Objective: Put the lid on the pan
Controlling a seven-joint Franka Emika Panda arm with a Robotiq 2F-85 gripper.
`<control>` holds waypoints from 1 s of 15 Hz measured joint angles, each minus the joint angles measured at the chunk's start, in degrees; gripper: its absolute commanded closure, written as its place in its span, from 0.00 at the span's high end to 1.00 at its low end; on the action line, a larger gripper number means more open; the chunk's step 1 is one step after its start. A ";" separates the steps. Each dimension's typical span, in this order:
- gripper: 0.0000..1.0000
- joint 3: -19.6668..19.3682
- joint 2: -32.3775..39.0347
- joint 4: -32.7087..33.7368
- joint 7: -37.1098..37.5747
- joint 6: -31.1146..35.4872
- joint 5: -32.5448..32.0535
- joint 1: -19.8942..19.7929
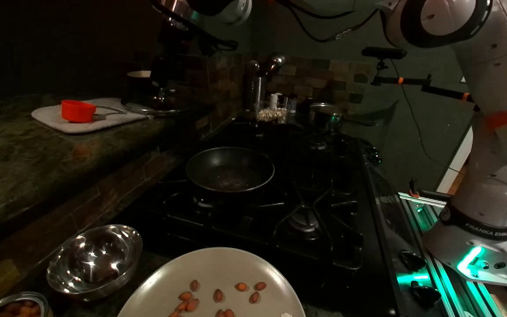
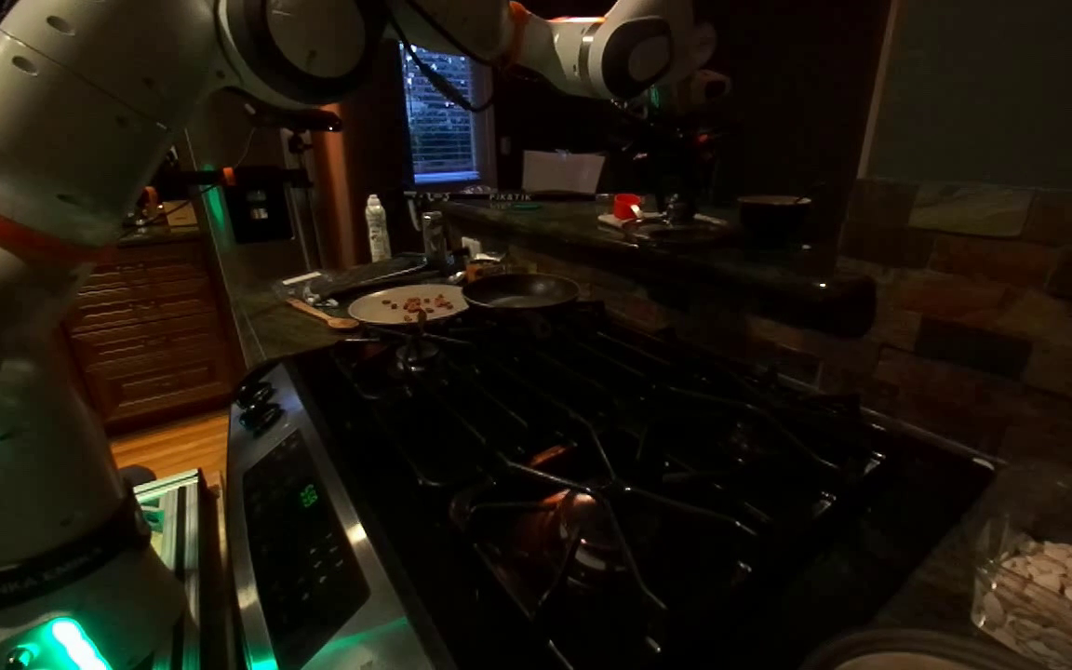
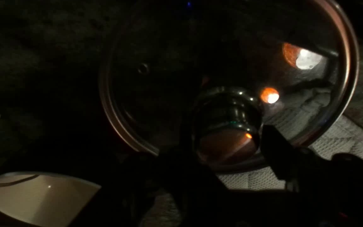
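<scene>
Since the gripper (image 3: 228,135) was closing around the lid's (image 3: 222,60) knob (image 3: 228,110), I figured this was pickup, needing a level lift to the pan (image 1: 230,171) next.

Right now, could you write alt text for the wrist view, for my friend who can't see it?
A round, see-through lid spreads across a dark picture, its shiny knob between the fingers of the pincer; whether they grip it is unclear. A pale cloth shows at lower right, a cream-lined container at lower left.
</scene>
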 measured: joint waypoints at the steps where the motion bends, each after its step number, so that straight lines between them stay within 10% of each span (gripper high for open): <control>1: 0.23 -0.01 -0.01 0.00 0.00 -0.13 -0.10 0.01; 15: 0.23 1.99 -14.37 -5.05 -10.82 -13.13 -1.96 1.39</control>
